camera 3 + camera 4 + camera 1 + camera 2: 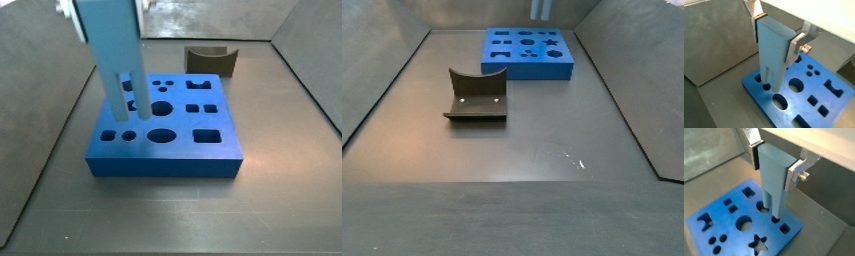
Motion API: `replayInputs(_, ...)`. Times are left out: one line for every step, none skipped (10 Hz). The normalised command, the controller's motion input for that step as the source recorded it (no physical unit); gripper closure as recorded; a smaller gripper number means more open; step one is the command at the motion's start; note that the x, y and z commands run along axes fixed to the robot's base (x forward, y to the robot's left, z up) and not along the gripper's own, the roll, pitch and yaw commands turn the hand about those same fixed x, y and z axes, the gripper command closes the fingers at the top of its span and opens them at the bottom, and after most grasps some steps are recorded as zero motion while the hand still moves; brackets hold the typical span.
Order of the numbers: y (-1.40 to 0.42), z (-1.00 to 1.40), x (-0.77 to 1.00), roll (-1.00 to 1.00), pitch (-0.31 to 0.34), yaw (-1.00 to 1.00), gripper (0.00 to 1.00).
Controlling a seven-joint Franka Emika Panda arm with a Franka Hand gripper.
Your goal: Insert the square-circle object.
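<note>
Insertion is in hand. The tool [777, 38] is clamped on the square-circle object [773, 54], a tall pale-blue piece with two legs, held upright over the blue slab [174, 166] by the table's [516, 205] far edge. Both wrist views show the legs still above the slab, not yet at their holes. By my judgement, the next move is a shift sideways over the holes, then lowering the piece. The side views and, in part, the first wrist view show the fixture [476, 95], standing mid-table, well apart from the slab.

Dull grey floor [543, 200] ringed by plain grey walls [717, 40], soft reflections
</note>
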Motion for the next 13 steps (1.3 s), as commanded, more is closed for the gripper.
replayInputs(0.0,-0.29,-0.09,0.14,0.0,0.0,1.0)
replayInputs(0.0,-0.25,-0.02,0.07,-0.013,0.0,1.0)
replayInputs(0.0,-0.29,-0.05,0.06,-0.043,-0.01,1.0)
replayInputs(0.0,-0.33,-0.03,0.06,-0.047,0.0,1.0)
replayInputs(0.0,-0.38,-0.05,0.05,-0.086,0.0,1.0)
replayInputs(0.0,-0.36,-0.04,0.04,-0.077,0.0,1.0)
replayInputs(0.0,-0.34,-0.05,0.03,-0.073,0.0,1.0)
replayInputs(0.0,-0.33,-0.09,0.03,-0.071,0.0,1.0)
replayInputs(-0.02,-0.31,-0.18,0.01,-0.077,0.0,1.0)
replayInputs(-0.03,-0.31,-0.29,0.0,-0.076,0.0,1.0)
replayInputs(-0.04,-0.26,-0.37,0.0,-0.056,0.0,1.0)
replayInputs(-0.06,-0.23,-0.3,0.0,-0.041,0.0,1.0)
replayInputs(-0.09,-0.33,-0.12,0.02,-0.051,0.0,1.0)
